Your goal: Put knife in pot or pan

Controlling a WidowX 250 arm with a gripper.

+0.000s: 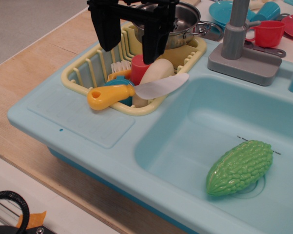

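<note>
The knife [129,91] lies across the front of the yellow dish rack [90,68], its yellow-orange handle to the left and its translucent white blade pointing right over the rack's rim. The shiny steel pot [178,27] sits at the back of the rack, partly hidden by my gripper. My black gripper [129,51] hangs open and empty above the rack, its two fingers spread wide, a little behind and above the knife.
A red cylinder [139,68] and a cream oblong toy [153,75] stand in the rack beside the knife. A green bumpy gourd [240,167] lies in the light-blue sink basin [195,126]. A grey faucet [241,44] and a red cup [268,33] are at the back right.
</note>
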